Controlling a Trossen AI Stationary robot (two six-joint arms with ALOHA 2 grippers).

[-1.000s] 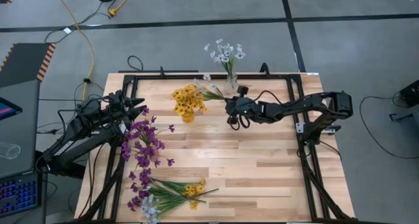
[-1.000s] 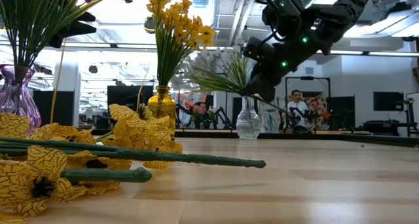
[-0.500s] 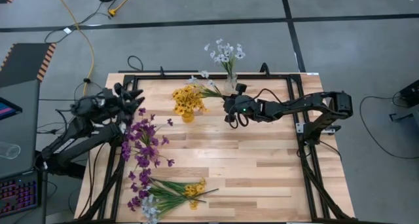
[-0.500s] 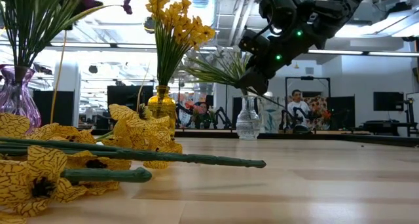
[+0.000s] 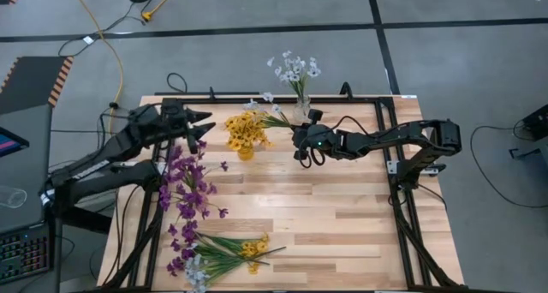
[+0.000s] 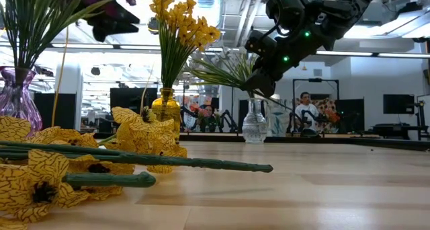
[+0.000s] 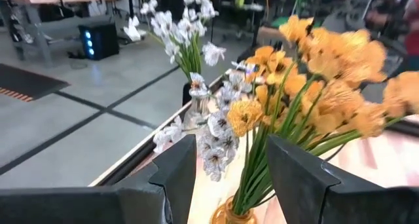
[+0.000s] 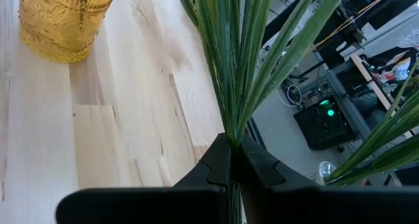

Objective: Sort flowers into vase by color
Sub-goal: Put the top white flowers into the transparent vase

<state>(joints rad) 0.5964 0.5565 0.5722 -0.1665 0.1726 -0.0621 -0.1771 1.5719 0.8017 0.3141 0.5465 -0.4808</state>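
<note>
My right gripper (image 5: 295,132) is shut on a white flower spray (image 5: 267,113) and holds it in the air between the yellow vase (image 5: 246,152) and the clear vase (image 5: 301,113). The clear vase holds white flowers (image 5: 293,68). The yellow vase holds yellow flowers (image 5: 244,128). Purple flowers (image 5: 184,186) stand in a purple vase (image 6: 17,95) at the left. My left gripper (image 5: 201,122) hangs open above the table's far left, left of the yellow flowers, with nothing between its fingers (image 7: 177,175). Loose flowers (image 5: 218,252) lie on the table at the near left. My right gripper pinches the spray's green stem (image 8: 230,135) between its two fingers, just below where the leaves fan out. The fingers come from the table's right, slanting slightly down. The spray is lifted clear, its leaves and blossoms (image 6: 218,68) reaching toward the table's left, its stem end (image 6: 295,107) trailing behind.
A black frame (image 5: 257,100) runs around the wooden table top. The loose stems (image 6: 134,159) fill the near left corner. Bare wood (image 5: 342,216) stretches over the middle and right of the table. A person (image 6: 306,109) sits in the room beyond.
My left gripper has risen and swung toward the table's far edge and right, nearer the yellow flowers, staying open.
</note>
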